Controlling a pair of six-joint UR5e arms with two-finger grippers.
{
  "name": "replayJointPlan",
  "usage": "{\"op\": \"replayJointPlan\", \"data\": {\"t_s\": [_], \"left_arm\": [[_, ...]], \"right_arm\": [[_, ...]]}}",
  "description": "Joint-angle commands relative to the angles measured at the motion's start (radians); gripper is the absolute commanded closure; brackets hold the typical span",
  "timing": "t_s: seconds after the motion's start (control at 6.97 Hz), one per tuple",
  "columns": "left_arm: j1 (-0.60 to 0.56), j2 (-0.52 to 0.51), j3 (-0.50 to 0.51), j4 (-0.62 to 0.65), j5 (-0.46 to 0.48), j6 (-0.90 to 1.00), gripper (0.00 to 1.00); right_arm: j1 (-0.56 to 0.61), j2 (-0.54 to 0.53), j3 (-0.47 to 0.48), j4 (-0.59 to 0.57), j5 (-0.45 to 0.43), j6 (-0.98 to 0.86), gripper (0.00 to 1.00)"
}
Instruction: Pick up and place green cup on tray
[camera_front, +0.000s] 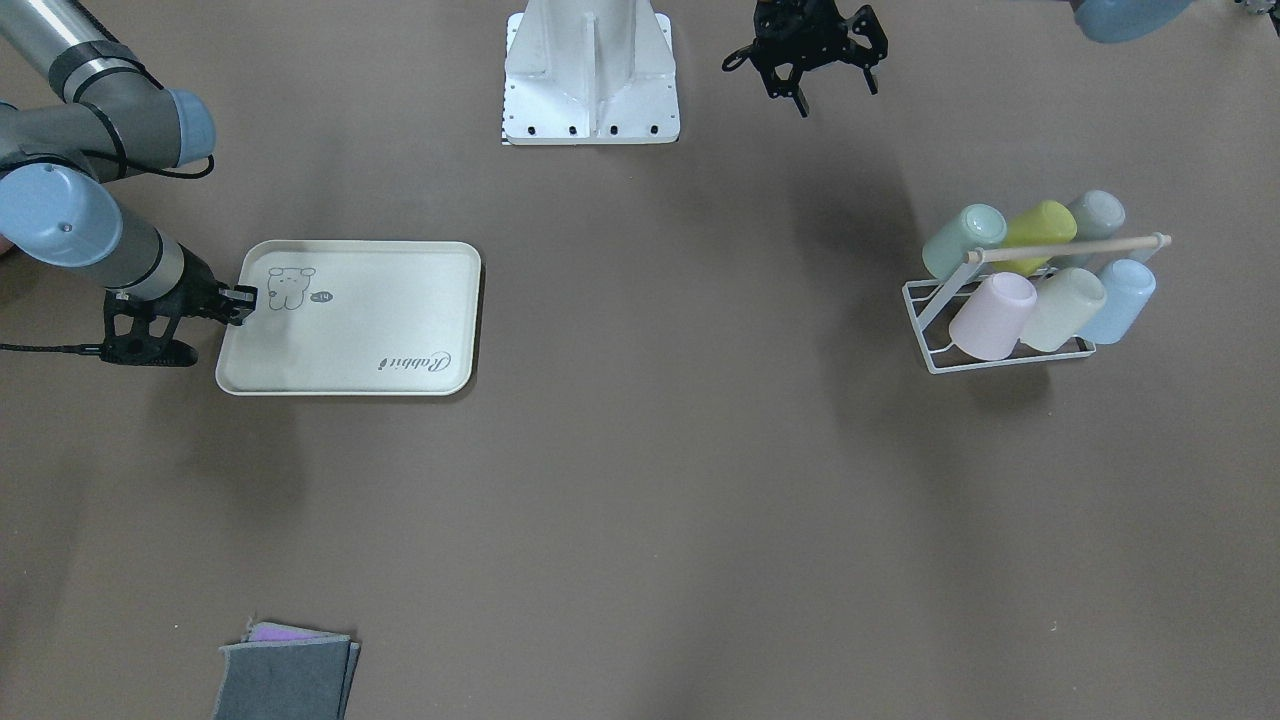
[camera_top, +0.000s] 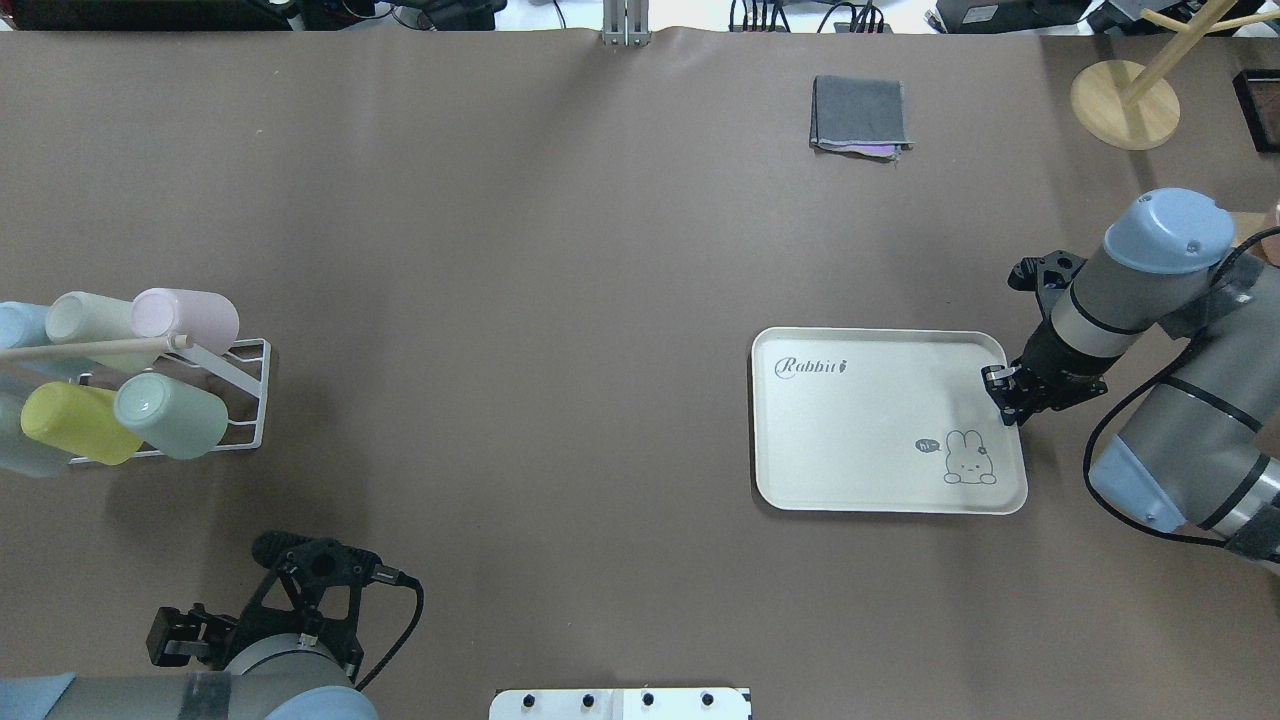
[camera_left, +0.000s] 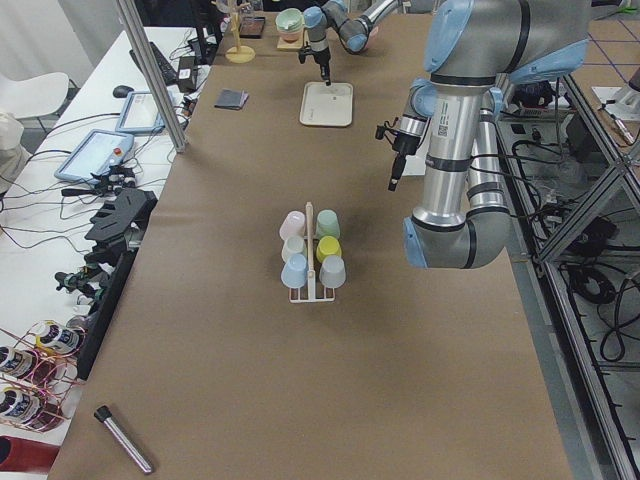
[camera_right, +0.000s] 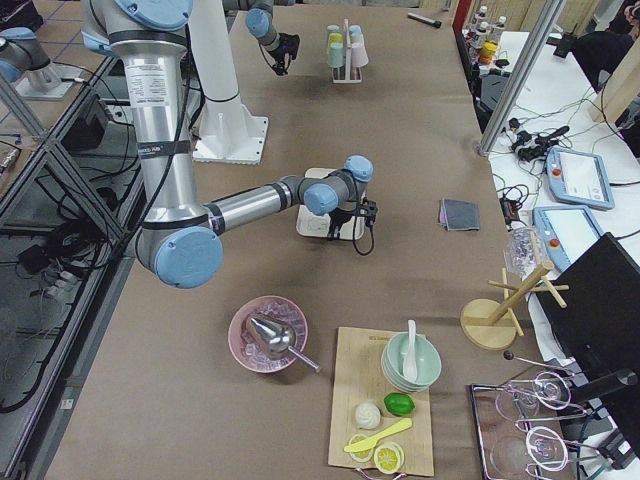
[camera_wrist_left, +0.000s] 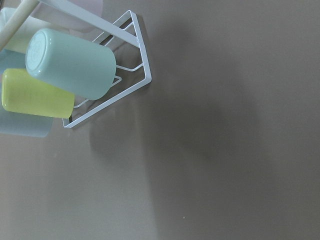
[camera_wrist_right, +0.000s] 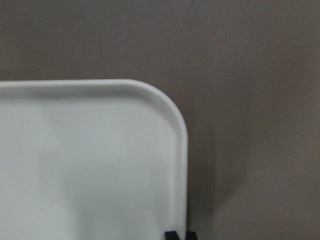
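The green cup (camera_top: 170, 415) is a pale mint tumbler standing upside down on the white wire rack (camera_top: 263, 395), beside a yellow cup (camera_top: 75, 422). The left wrist view shows the green cup (camera_wrist_left: 72, 62) at upper left. My left gripper (camera_front: 818, 85) hangs open and empty above the table, well short of the rack. The cream tray (camera_top: 860, 440) with the "Rabbit" print lies flat on the table's other side. My right gripper (camera_top: 1003, 388) is at the tray's short edge near the drawing, its fingertips (camera_wrist_right: 171, 234) closed over the rim.
The rack also carries pink (camera_top: 185, 315), cream and blue cups under a wooden rod. A folded grey cloth (camera_top: 860, 115) lies at the far side, a wooden stand (camera_top: 1125, 100) sits in the far right corner, and the robot base (camera_front: 590, 70) stands mid-table.
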Motion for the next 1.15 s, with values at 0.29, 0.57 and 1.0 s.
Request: {"op": "replayJointPlan", "data": {"t_s": [0.29,0.57,1.0], "left_arm": [[0.004,0.087,0.057,-0.116,0.036,0.138,0.03],[0.007,0.098,0.062,-0.116,0.037,0.264,0.03],[0.005,0.11,0.084,-0.111,0.117,0.451,0.03]], "right_arm": [[0.053,-0.009,0.066,-0.002,0.062,-0.001,0.99],[0.067,-0.012,0.083,-0.002,0.078,-0.001,1.0],[0.122,-0.012,0.133,-0.002,0.154,-0.004,1.0]]}}
